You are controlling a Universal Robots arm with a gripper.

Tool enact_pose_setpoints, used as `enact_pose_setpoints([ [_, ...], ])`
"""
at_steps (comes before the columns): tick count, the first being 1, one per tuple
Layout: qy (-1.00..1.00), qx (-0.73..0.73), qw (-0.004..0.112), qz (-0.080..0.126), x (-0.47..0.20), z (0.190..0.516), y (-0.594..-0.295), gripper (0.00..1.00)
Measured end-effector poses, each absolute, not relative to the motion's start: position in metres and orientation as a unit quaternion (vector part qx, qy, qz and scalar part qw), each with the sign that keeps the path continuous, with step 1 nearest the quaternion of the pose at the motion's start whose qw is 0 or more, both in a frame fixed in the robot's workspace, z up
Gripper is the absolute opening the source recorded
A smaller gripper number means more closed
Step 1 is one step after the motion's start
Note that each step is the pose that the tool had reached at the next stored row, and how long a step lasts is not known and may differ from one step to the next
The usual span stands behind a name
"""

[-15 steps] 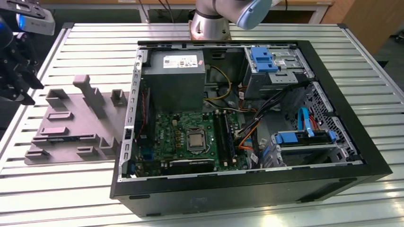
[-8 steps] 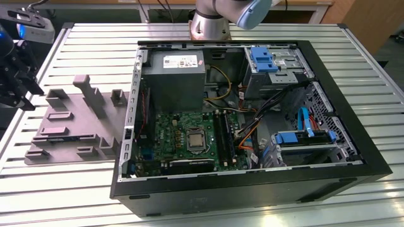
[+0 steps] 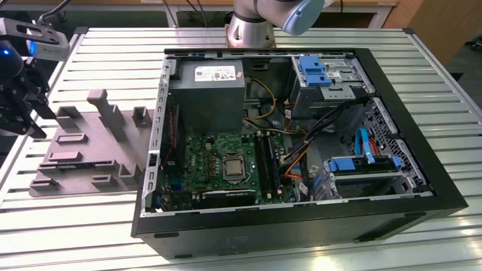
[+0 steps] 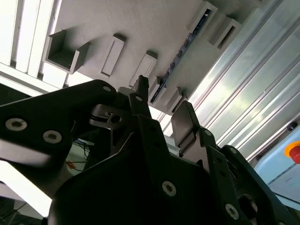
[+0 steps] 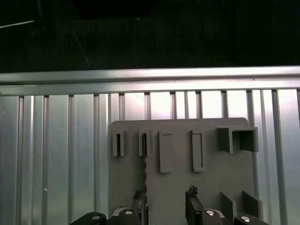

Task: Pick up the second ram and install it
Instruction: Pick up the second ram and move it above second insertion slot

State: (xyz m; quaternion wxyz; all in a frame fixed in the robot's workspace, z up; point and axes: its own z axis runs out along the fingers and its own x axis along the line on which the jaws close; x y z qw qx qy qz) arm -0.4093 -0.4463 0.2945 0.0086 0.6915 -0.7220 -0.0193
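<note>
The second ram (image 4: 180,55) is a thin dark stick with a row of chips. It stands on edge in a slot of the grey ridged fixture plate (image 3: 90,141). In the first wrist view the second ram (image 5: 145,161) is a dark line running down the fixture plate (image 5: 178,197). My black gripper (image 3: 25,119) hangs above the plate's side at the exterior view's left. In both wrist views the gripper (image 4: 161,110) (image 5: 165,194) is open with nothing between its fingers. Both fingertips are still well above the stick without gripping it.
An open computer case (image 3: 421,209) lies on the slatted aluminium table (image 3: 75,226) at the exterior view's right of the plate. Its green motherboard (image 3: 203,149) carries black memory slots (image 3: 265,161) and cables, and the case has blue drive brackets. The arm's base (image 3: 250,28) stands behind the case.
</note>
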Motion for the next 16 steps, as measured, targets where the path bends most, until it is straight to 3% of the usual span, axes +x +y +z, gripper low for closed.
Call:
enact_pose_setpoints([
  [16, -0.722, 0.692, 0.005, -0.023, -0.414, 0.266, -0.449, 0.47],
])
